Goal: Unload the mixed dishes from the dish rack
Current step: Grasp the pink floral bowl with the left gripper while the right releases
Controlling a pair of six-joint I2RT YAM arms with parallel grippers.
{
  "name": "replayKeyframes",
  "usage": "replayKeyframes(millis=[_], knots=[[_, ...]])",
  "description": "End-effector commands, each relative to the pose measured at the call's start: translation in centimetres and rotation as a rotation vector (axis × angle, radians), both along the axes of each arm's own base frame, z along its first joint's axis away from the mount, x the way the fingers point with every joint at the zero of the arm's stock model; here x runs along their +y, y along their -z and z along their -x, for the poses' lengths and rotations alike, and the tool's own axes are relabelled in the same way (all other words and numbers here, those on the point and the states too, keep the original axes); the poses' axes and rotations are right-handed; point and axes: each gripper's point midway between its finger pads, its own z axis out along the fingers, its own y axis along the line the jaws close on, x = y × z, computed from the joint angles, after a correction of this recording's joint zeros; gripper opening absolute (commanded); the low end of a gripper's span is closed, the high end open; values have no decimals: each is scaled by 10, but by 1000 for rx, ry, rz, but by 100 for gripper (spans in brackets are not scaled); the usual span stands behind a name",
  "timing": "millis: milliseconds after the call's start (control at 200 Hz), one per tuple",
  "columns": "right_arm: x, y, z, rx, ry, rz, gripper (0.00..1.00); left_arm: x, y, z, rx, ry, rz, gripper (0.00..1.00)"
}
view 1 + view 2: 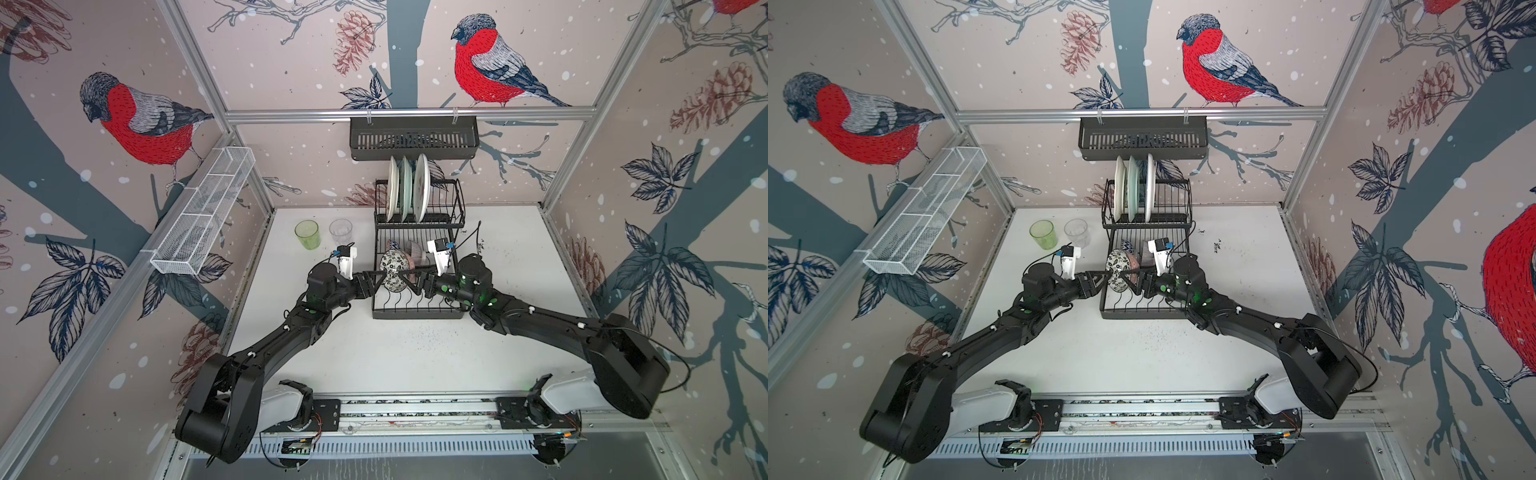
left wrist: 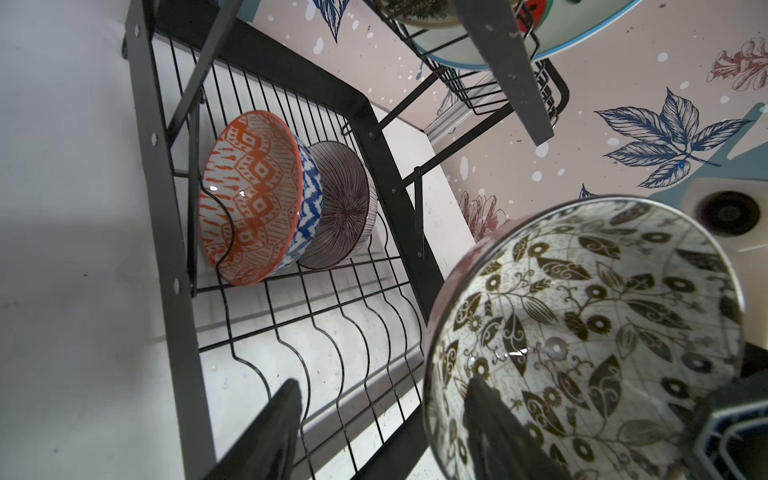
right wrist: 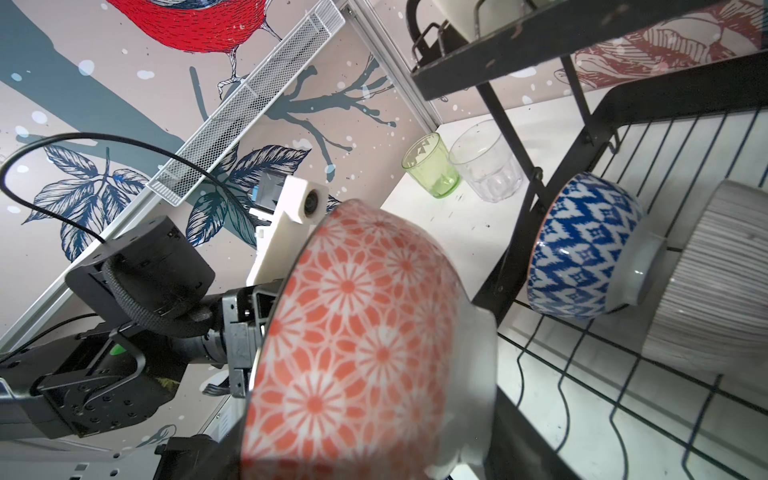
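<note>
A small bowl (image 1: 392, 272), black-and-white leaf pattern inside (image 2: 582, 332) and orange flowers outside (image 3: 353, 332), hangs over the lower tier of the dish rack (image 1: 415, 314). My right gripper (image 1: 409, 282) is shut on it. My left gripper (image 2: 382, 386) is open and straddles the bowl's rim: one finger (image 2: 490, 415) is inside and the other stands clear of the wall. A blue-and-orange bowl (image 2: 249, 199) and a striped bowl (image 2: 340, 203) lean on the lower grid. Three plates (image 1: 405, 189) stand in the upper tier. A green tumbler (image 1: 308, 234) and a clear tumbler (image 1: 340, 232) stand on the table, left of the rack.
A black slotted basket (image 1: 413, 139) hangs on the back rail above the plates. A long white mesh basket (image 1: 203, 212) is fixed to the left wall. The white table (image 1: 395, 357) stretches in front of the rack, between my two arms.
</note>
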Motion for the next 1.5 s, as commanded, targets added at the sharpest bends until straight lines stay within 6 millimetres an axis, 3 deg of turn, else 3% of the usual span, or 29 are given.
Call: replayKeyframes(millis=[0,185,375,480,570,780,1076,1356,1491], knots=[[10,-26,4,-68,-48,-74,63,-6,-13,-1,-46,29,41,58],[18,-22,6,-55,-73,-79,63,-7,-12,-2,-43,35,47,36],[27,-17,7,-55,-90,-60,63,-7,-9,-2,-33,29,41,28],[30,-15,6,-43,-96,-54,63,-5,-6,-5,-21,13,28,0],[30,-12,5,-37,-94,-46,66,-3,-4,-7,-15,0,11,0],[27,-8,3,-32,-68,-33,88,-1,-3,-7,-12,-13,2,0],[14,0,-6,-52,19,32,100,2,0,-9,-1,-31,-23,0],[-21,14,-19,-98,184,187,99,23,0,-24,6,-163,-103,0],[-42,20,-21,-109,237,227,99,45,-6,-35,-10,-281,-175,0]])
